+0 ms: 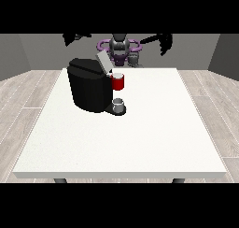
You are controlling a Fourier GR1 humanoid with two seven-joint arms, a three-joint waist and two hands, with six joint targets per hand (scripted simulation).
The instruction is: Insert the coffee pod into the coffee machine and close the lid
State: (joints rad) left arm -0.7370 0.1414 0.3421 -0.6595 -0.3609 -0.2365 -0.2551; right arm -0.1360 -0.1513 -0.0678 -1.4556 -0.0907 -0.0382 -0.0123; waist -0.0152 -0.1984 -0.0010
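1. Tabletop [140, 143]: fills the frame's centre.
2. Coffee machine [88, 89], centre left: lid [103, 62] raised; a red thing at the machine [118, 82].
3. Grey thing [119, 104] at its base; you cannot confirm it as the pod.
4. Hands, upper left [74, 37] and upper right [164, 42]: raised, finger state cannot be told. Judged: grasp not begun; you reach down next.

Bare room: wood-plank floor [28, 89], grey walls [18, 52], white table [140, 143], coffee machine [88, 89].

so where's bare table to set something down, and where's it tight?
Bare: the table's whole near half, in front of the coffee machine, and its right side up to the far edge. Tight: around the machine at far left, with its raised lid, a red thing at the machine and a grey thing at its base.
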